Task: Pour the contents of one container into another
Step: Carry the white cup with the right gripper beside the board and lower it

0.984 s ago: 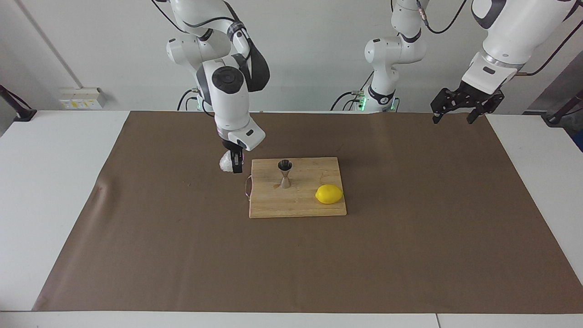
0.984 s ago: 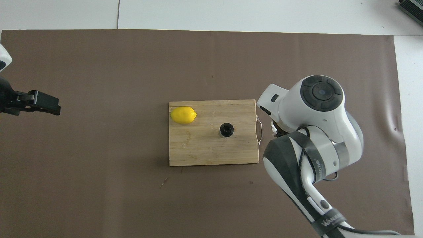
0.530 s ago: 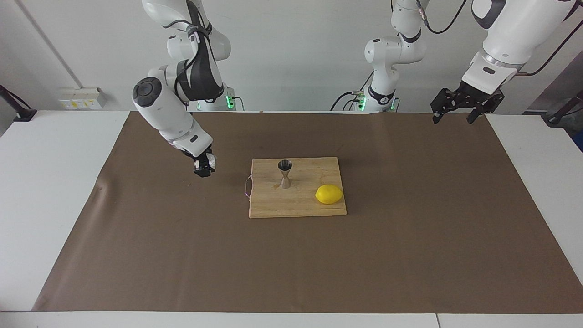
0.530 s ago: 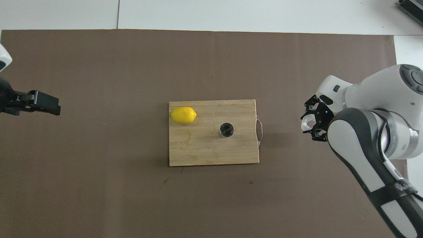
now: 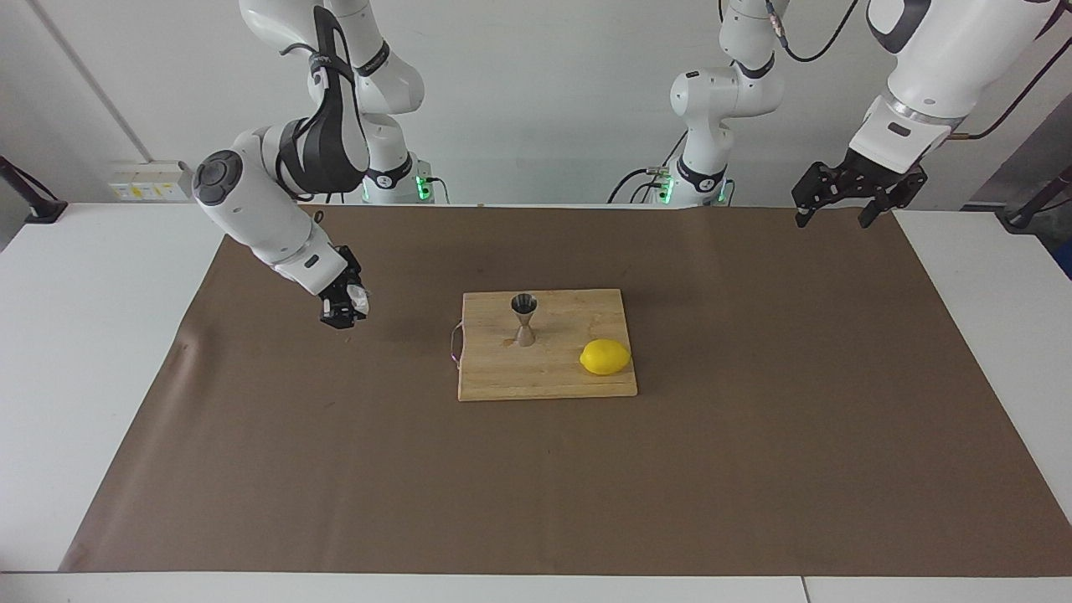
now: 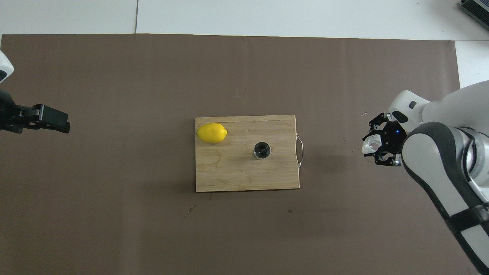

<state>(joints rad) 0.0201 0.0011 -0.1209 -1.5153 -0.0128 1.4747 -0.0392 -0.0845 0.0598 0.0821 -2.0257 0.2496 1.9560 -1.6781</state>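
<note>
This looks like a robotics lab. Two white robot arms [image 5: 276, 209] stand at a white table [image 5: 92, 335] covered by a brown mat [image 5: 754, 419], before a bare white wall [image 5: 544, 100]. Cables [image 5: 636, 180] trail at the arm bases, and a wall socket strip [image 5: 151, 180] sits at about ten o'clock.

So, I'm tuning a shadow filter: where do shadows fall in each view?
Facing view: soft shadow on the brown mat beside the right tool. Overhead view: a faint dark patch on the mat between the cutting board and the cup.
</note>
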